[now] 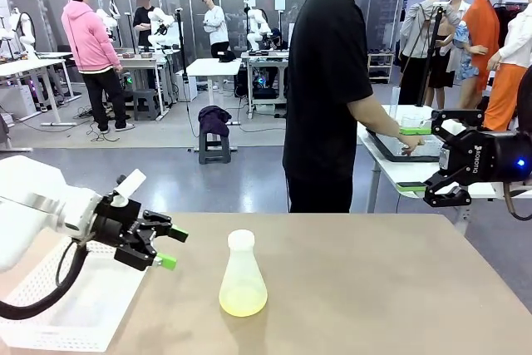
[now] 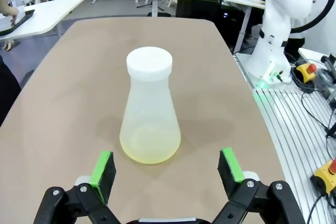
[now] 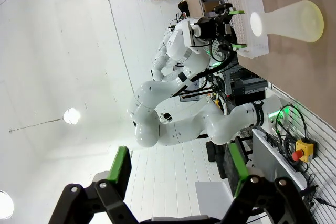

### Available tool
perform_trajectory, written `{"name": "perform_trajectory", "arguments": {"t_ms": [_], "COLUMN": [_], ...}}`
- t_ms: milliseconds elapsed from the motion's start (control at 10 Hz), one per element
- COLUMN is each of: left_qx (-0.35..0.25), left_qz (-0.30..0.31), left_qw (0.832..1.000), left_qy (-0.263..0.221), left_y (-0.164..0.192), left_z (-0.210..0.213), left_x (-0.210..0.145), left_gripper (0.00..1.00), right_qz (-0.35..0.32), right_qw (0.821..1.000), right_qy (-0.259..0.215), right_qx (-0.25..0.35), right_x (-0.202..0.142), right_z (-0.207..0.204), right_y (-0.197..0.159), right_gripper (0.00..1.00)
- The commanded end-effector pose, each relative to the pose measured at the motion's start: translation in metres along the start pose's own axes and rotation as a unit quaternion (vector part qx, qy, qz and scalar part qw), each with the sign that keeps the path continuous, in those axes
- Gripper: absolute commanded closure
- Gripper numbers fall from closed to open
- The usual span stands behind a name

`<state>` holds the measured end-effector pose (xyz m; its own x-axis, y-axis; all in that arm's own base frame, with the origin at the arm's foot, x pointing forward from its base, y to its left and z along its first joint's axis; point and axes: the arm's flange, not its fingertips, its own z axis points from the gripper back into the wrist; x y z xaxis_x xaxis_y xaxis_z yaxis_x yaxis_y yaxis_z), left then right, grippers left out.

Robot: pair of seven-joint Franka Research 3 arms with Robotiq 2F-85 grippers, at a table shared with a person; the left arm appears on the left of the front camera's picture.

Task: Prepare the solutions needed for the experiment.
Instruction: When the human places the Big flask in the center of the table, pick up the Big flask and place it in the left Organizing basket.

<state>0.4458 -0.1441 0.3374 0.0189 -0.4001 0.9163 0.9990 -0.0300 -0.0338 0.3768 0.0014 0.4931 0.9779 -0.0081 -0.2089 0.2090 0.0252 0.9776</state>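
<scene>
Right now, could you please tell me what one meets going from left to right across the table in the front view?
White perforated plastic tray → left gripper, open → frosted conical flask holding pale yellow-green liquid → right gripper, open, beyond the table's right end.

Flask (image 1: 243, 276) common to all views

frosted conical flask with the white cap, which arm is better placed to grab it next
Left, likely. The left gripper hovers low beside the frosted conical flask, jaws open and facing it. The right gripper hangs high off the tan table's far right edge.
</scene>
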Motion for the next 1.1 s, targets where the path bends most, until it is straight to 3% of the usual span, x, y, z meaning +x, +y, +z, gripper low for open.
{"name": "perform_trajectory", "arguments": {"t_ms": [0,700,1000], "left_qx": [0.007,-0.003,0.021], "left_qz": [-0.024,-0.008,-0.025], "left_qw": [1.0,0.999,0.999], "left_qy": [-0.002,-0.044,-0.014], "left_y": [0.02,0.028,0.023], "left_z": [-0.028,-0.072,-0.08], "left_x": [-0.004,-0.025,-0.019], "left_gripper": [0.0,0.0,0.0], "right_qz": [-0.004,-0.004,-0.004], "right_qw": [1.0,1.0,1.0], "right_qy": [-0.001,-0.001,-0.001], "right_qx": [0.003,0.003,0.003], "right_x": [0.0,0.0,0.0], "right_z": [0.001,0.001,0.001], "right_y": [0.001,0.001,0.001], "right_gripper": [0.1,0.1,0.1]}}
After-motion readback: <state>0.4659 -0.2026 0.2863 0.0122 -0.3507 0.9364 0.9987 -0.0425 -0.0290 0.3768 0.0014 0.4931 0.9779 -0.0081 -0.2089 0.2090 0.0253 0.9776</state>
